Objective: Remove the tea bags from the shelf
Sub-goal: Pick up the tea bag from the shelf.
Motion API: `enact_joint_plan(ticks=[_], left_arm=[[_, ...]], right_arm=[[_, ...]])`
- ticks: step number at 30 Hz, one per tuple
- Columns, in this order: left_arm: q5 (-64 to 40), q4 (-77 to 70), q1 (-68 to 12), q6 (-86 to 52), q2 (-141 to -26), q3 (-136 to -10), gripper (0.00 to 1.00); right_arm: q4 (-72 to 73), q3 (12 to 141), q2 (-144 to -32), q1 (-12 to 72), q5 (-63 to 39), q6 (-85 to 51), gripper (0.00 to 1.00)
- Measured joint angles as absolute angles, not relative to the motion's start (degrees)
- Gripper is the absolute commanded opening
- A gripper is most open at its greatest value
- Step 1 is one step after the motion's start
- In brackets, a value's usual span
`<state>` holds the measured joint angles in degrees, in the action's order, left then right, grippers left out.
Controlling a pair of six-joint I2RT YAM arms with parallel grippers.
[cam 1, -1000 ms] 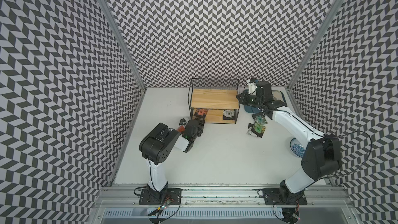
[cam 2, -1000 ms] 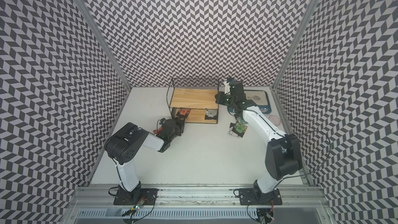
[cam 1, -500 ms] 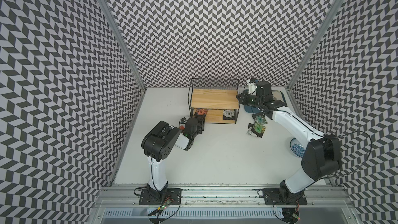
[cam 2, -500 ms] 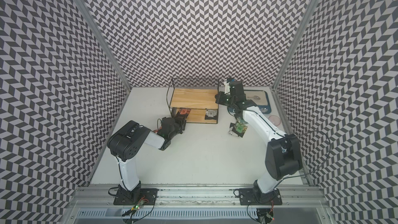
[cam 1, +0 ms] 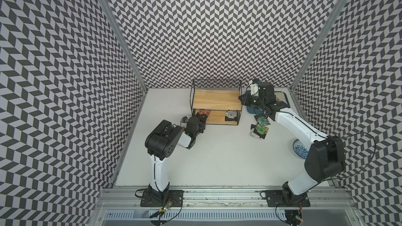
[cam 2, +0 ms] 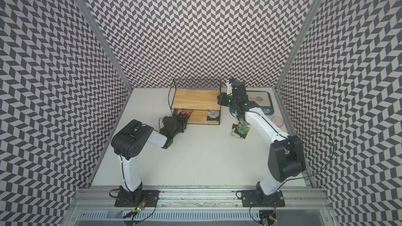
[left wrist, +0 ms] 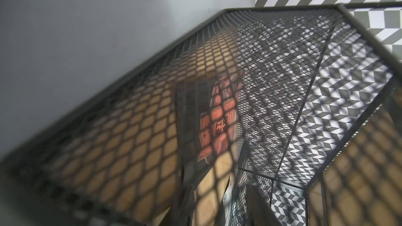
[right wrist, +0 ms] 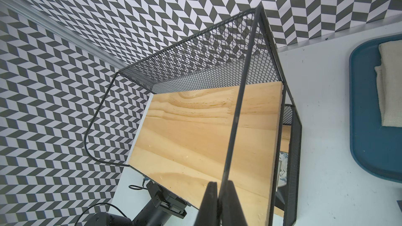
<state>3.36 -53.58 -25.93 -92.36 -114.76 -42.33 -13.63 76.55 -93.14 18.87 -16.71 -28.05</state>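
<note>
The shelf (cam 1: 216, 103) stands at the back of the table, its top board bare. On its lower board lie an orange-red tea bag (cam 1: 203, 112) at the left end and a white one (cam 1: 230, 115) at the right. My left gripper (cam 1: 202, 120) reaches into the left end of the lower tier. Through blurred mesh the left wrist view shows the orange-red tea bag (left wrist: 219, 122) ahead of my dark fingers (left wrist: 186, 205), which stand apart. My right gripper (right wrist: 220, 194) is shut on the thin black wire of the shelf's right side (right wrist: 237, 116). Several tea bags (cam 1: 260, 127) lie piled on the table right of the shelf.
A blue tray (cam 2: 270, 103) with a beige cloth sits behind the right arm at the back right. A pink disc (cam 2: 277, 121) lies in front of it, and a bowl of blue bits (cam 1: 300, 151) sits near the right wall.
My left arm has pushed its gripper a little farther into the shelf's left end, and its jaws have narrowed. The right arm has stayed on the wire.
</note>
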Motion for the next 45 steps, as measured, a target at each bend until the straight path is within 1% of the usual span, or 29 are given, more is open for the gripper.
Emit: enact_joint_plan(ticks=[13,27,31,35,37,40,45], left_arm=[[5.5,-50.7,-27.7,-92.1,-110.1,-39.5,0.46],[5.6,-48.3,-26.0,-89.6,-111.8,-42.0,0.46],[5.2,-48.5,-25.8,-89.4,-112.7,-42.8,0.44],[4.6,-49.8,-25.8,-89.4,-114.6,-44.1,0.36],[4.3,-51.1,-25.8,-89.3,-115.7,-44.3,0.30],[3.8,-52.5,-25.8,-89.3,-116.9,-44.3,0.18],[3.7,-53.5,-25.8,-89.5,-117.6,-44.0,0.05]], right_arm=[[-13.6,76.6,-93.1,19.0,-16.6,-28.1,0.00],[-13.6,76.6,-93.1,19.0,-16.6,-28.1,0.00],[-13.6,76.6,-93.1,19.0,-16.6,-28.1,0.00],[-13.6,76.6,-93.1,19.0,-16.6,-28.0,0.00],[-13.6,76.6,-93.1,19.0,-16.6,-28.0,0.00],[-13.6,76.6,-93.1,19.0,-16.6,-28.1,0.00],[-13.6,76.6,-93.1,19.0,-16.6,-28.1,0.00]])
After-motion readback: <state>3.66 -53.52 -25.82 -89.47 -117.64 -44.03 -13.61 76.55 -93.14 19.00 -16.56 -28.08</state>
